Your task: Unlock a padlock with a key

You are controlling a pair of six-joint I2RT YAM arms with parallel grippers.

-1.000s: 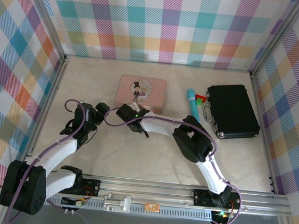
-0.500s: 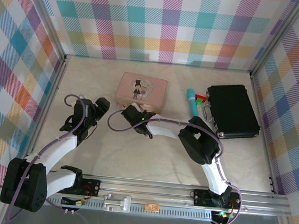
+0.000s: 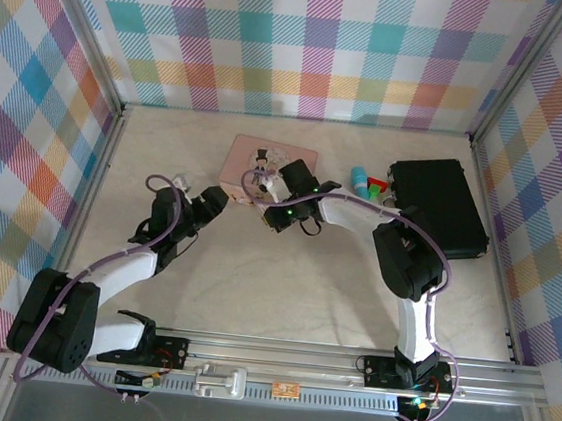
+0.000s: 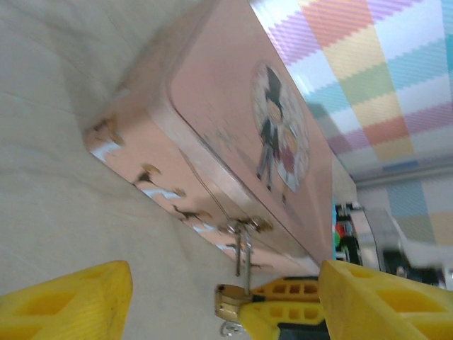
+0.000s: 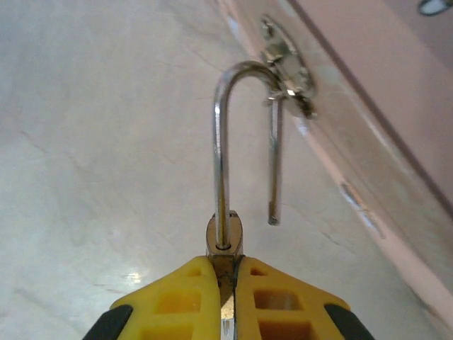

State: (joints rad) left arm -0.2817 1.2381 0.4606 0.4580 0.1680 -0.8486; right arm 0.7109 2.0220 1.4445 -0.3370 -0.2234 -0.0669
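Your right gripper (image 5: 228,283) just clamped onto padlock (image 5: 225,237) at hasp (image 5: 287,60) of tin (image 5: 396,142); shackle (image 5: 221,142) leg hangs free, so lock looks sprung. Your left gripper (image 3: 212,200): fingers apart, empty.

We see a cream, faintly veined tabletop (image 3: 284,281) closed in on three sides by walls of pastel plaid cloth (image 3: 319,44), with silver aluminium posts (image 3: 86,34) at the far corners and a silver aluminium rail (image 3: 286,355) along the near edge, all softly and evenly lit.
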